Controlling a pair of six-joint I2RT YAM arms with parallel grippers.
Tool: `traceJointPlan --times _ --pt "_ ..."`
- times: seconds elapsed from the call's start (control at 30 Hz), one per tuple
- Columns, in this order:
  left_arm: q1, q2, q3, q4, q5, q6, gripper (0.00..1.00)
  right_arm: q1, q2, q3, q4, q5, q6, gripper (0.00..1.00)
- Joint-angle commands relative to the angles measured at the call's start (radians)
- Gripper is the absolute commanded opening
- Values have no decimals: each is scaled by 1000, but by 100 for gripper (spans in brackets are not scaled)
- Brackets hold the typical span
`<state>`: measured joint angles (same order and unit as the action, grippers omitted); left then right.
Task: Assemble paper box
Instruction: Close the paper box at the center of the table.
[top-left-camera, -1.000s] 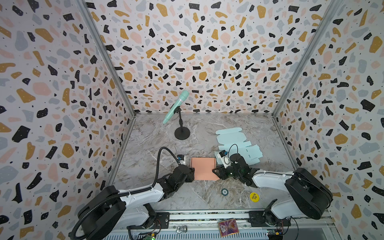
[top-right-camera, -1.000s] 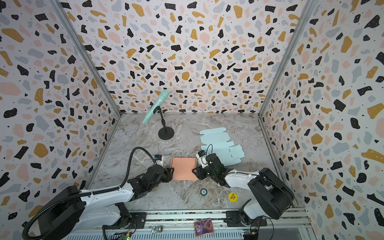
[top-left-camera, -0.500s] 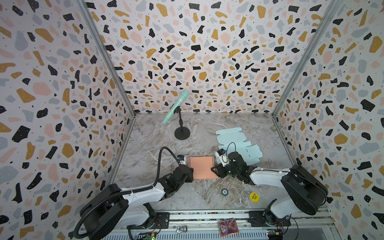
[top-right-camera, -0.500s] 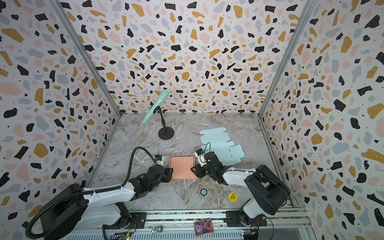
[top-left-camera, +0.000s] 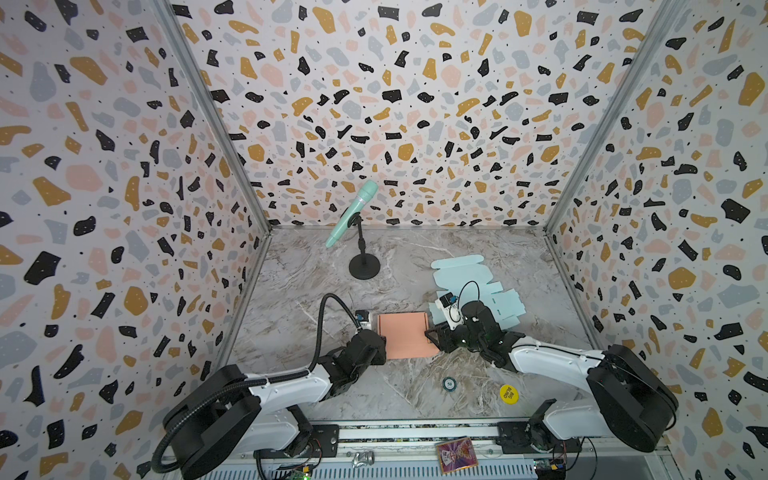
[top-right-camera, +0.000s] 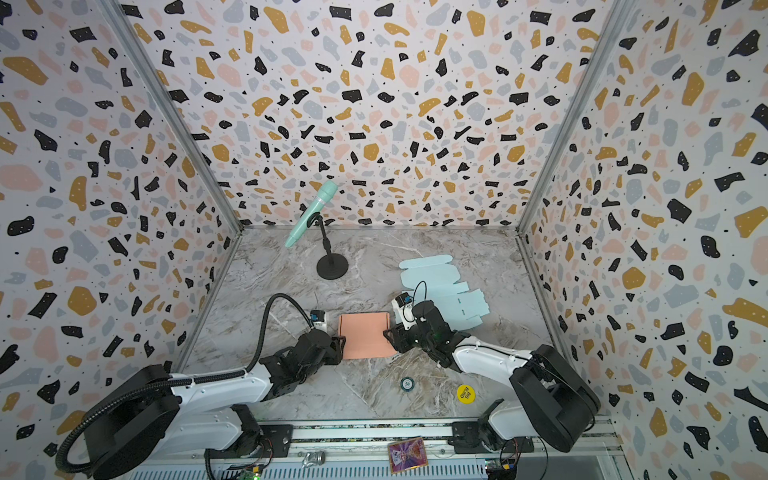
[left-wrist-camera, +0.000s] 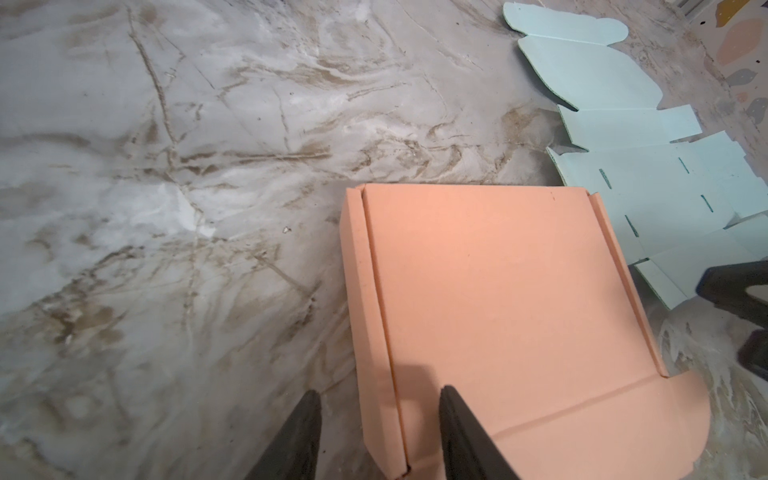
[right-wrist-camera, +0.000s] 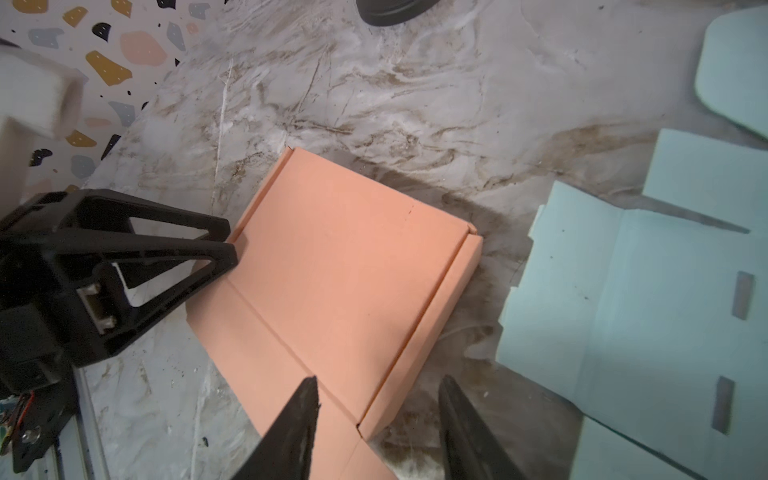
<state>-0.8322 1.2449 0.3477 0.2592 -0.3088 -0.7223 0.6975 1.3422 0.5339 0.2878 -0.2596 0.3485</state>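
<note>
Pink box (top-left-camera: 407, 335) lies flat on the table between both grippers. Left gripper (left-wrist-camera: 378, 432), jaws apart, straddles its near side fold; right gripper (right-wrist-camera: 376, 419), also open, hovers just above the opposite side fold. The left sits closer.

The yellow round sticker (top-left-camera: 508, 393) on the tabletop reads "BIG BLIND".

R end effector (right-wrist-camera: 376, 419) hovers above pink box (right-wrist-camera: 353, 274) corner, jaws apart.
</note>
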Motion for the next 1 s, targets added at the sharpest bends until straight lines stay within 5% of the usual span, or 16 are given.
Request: traceJointPlan --times 0.0,0.43,0.97 --pt "5 14 15 5 -16 7 48 0 -48 31 -62 15 -10 49" --pt "4 -124 113 -177 -29 44 65 88 -149 0 -173 58 17 50" --pt "-80 -139 50 -171 -16 -30 57 165 -104 -36 -139 64 93 62"
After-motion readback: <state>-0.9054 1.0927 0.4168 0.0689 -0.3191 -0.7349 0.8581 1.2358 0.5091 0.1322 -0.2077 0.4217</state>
